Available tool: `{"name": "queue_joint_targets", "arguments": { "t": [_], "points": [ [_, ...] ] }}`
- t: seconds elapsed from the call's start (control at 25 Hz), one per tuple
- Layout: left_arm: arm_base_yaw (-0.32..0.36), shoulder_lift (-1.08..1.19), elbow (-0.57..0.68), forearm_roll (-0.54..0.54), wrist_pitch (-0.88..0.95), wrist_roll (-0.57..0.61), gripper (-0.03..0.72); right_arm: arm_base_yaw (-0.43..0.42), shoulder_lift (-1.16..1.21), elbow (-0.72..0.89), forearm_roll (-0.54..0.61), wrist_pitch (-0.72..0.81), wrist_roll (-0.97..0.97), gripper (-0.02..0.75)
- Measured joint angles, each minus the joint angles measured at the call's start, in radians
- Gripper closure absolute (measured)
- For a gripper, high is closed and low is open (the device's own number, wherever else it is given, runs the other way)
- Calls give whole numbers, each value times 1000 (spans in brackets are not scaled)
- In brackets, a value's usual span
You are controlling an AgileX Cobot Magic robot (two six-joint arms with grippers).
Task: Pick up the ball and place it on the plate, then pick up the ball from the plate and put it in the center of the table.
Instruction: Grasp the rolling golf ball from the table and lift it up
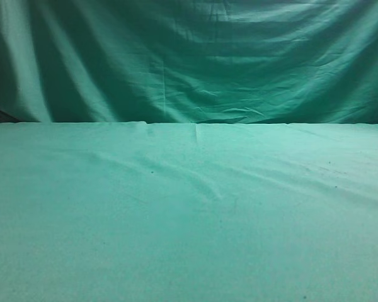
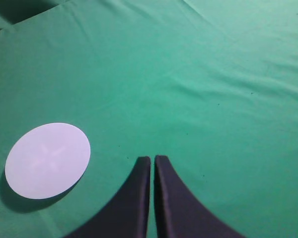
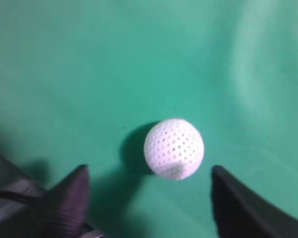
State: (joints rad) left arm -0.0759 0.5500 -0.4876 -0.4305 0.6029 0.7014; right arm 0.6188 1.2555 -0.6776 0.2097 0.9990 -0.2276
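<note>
Ball (image 3: 174,148): lay on green surface (image 3: 89,59), lower centre of frame, between wide-spread right gripper (image 3: 149,191) fingers, untouched. Plate (image 2: 47,160): white, lower left of frame. Left gripper (image 2: 152,161): fingers nearly together, holding nothing.

— From my station the exterior view looks dim and grainy, with a teal cast; the backdrop cloth (image 1: 189,56) shows soft sheen on its folds.

— My left wrist feed is sharper. The plate (image 2: 47,160) glares pale, its shadow falling below and left of it.

— On the right wrist, the ball (image 3: 174,148) is soft-focused; its shadow lies left of it.
</note>
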Motion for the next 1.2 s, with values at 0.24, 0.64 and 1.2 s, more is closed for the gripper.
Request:
{"name": "queue_joint_targets", "arguments": {
  "t": [0.24, 0.64, 1.2],
  "points": [
    [0, 0, 0, 2, 0, 0, 688, 0, 66, 0, -52, -65, -7, 200],
    [0, 0, 0, 2, 0, 0, 688, 0, 199, -2, -54, -92, -5, 200],
    [0, 0, 0, 2, 0, 0, 688, 0, 247, -2, -80, -99, -5, 416]
  ]
}}
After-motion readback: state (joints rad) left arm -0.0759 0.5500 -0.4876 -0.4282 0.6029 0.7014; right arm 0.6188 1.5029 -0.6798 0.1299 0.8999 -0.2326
